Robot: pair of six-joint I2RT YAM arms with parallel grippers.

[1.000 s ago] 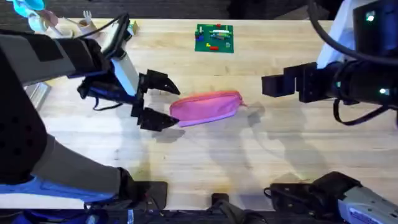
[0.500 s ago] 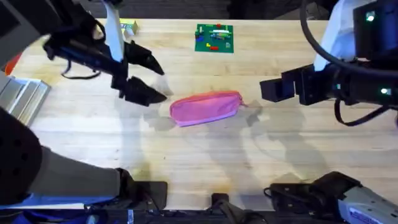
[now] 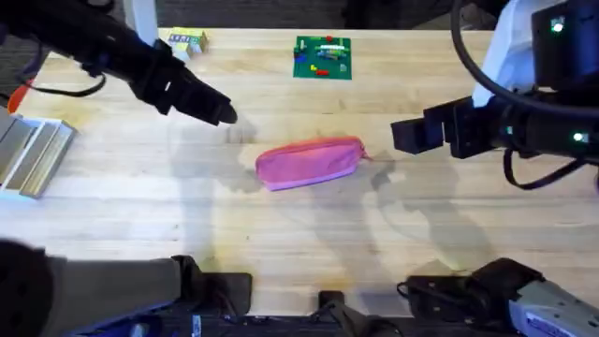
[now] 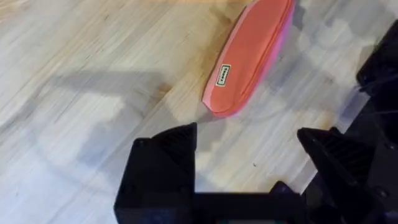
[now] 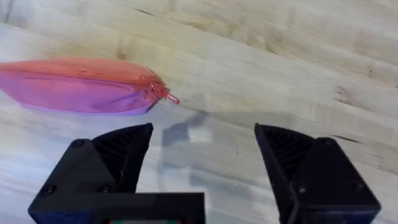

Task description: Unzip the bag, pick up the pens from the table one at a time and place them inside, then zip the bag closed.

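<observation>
Lying zipped shut in the middle of the bench (image 3: 309, 234) is the pink bag (image 3: 311, 162). The right gripper (image 5: 202, 152) hangs near its zipper end, wide open and empty. Farther back, the left gripper (image 4: 249, 140) hangs wide open, holding nothing.

My arms are matte black with looping black cables; the right arm (image 3: 505, 126) carries a white housing and small green lights; wedge-shaped black fingers (image 5: 106, 165) show screw heads.

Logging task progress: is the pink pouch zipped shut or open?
Shut. The pink pouch shows one closed seam, with the zipper pull at its end; no lining shows.
</observation>
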